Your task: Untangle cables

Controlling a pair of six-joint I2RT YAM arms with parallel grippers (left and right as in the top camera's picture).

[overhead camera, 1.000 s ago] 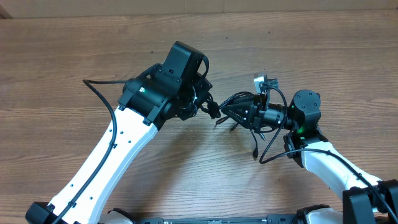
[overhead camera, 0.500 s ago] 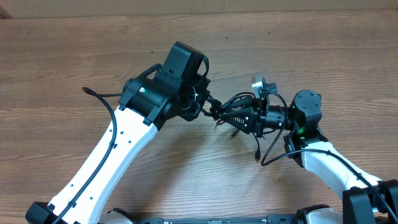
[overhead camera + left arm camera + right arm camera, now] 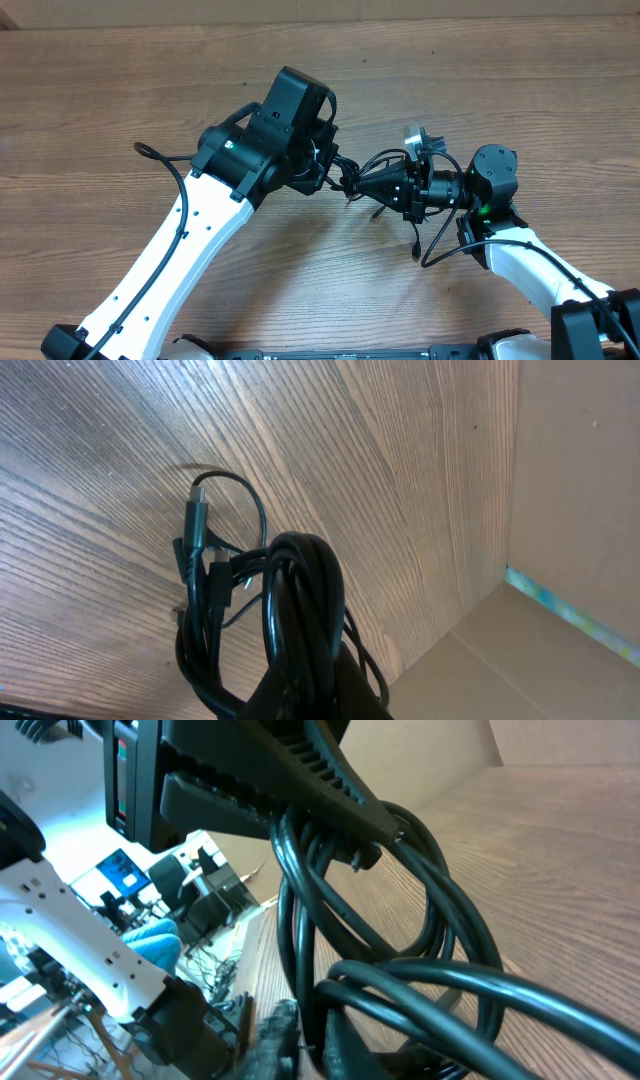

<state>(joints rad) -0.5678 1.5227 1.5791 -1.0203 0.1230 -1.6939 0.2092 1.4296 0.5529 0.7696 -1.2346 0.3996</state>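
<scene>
One small knotted bundle of thin black rubbery cables (image 3: 300,590) is all I have to work on. It hangs from my left gripper (image 3: 328,172), whose jaws are clamped on the top of the loops. From the way the loops droop and curl, I judge these cords light, soft and limp, with a smooth jacket that could slide through a loose pinch. They should not break easily, but the plug ends (image 3: 197,510) could snag in a loop and tighten the knot under a hard tug. The best hold, I think, is a single strand just behind a plug, or one outer loop, never the whole clump, so that a pull draws one cord out.

Counting: one bundle, and at least two plug ends dangling below the left gripper, perhaps a third small one. How many separate cords make up the loops I cannot tell, since they overlap.

Just beside the left gripper, on its right, my right gripper (image 3: 365,183) is closed to a point with its tip in the bundle. It looks pinched on a strand, though its own wrist view is too close to show which. That makes two grippers, both closed on the same tangle.

Below the left gripper lies the brown wood-grain table (image 3: 450,80), and the bundle seems lifted off it. Beyond the left gripper stands a plain cardboard wall (image 3: 580,480)
</scene>
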